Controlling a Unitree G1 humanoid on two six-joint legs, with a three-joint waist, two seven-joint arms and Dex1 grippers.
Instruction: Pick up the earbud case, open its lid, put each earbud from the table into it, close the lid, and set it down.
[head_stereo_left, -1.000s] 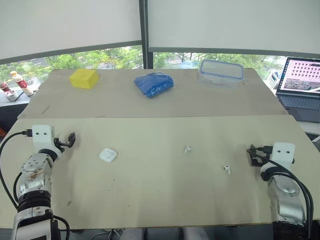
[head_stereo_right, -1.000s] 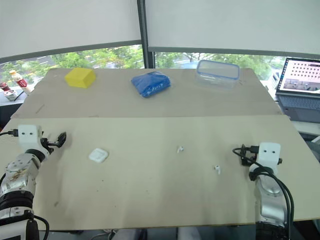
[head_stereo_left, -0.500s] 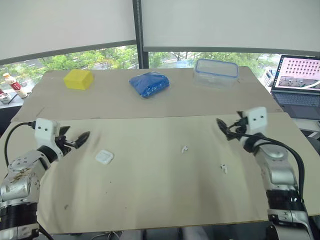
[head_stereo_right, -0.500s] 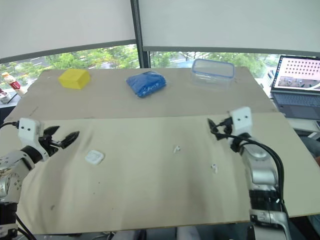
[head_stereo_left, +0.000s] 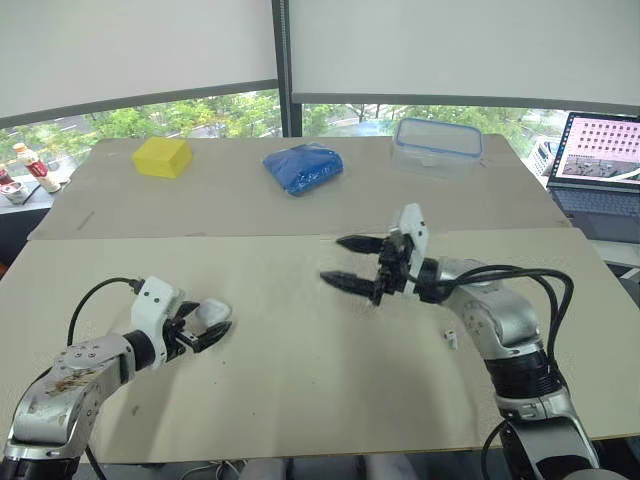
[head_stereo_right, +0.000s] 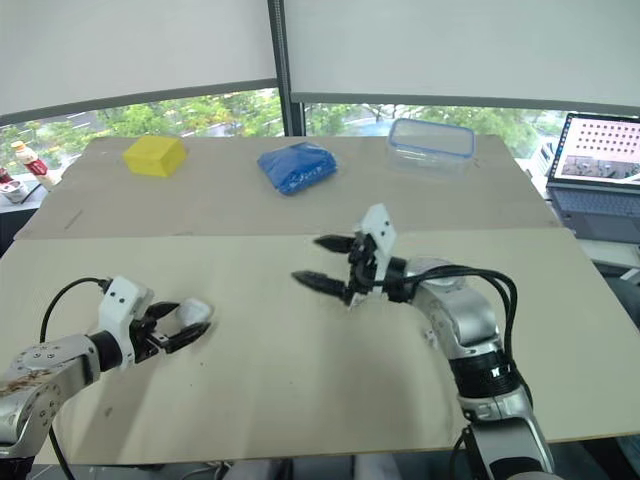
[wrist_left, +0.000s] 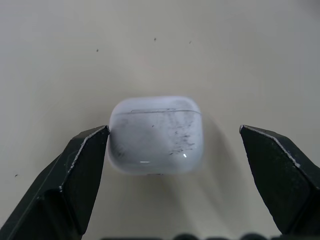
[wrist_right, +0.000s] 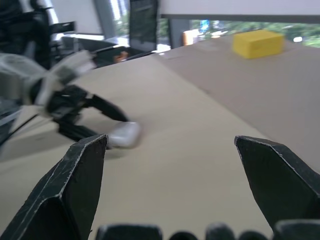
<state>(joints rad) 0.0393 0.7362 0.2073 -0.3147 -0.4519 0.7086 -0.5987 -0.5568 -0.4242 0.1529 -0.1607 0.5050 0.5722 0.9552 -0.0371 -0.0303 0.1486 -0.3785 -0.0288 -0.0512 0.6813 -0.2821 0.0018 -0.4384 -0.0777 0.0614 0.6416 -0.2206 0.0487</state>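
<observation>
Case (wrist_left: 156, 134), maybe touching wide left claw (wrist_left: 174, 130)

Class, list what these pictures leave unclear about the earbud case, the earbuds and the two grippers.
- earbud case: in the head views the open fingers of the left gripper cover part of it, and it is blurred in the right wrist view.
- earbud: too small in the head views to tell how it lies.
- Second earbud: cannot be made out. The open right gripper may be covering it.
</observation>
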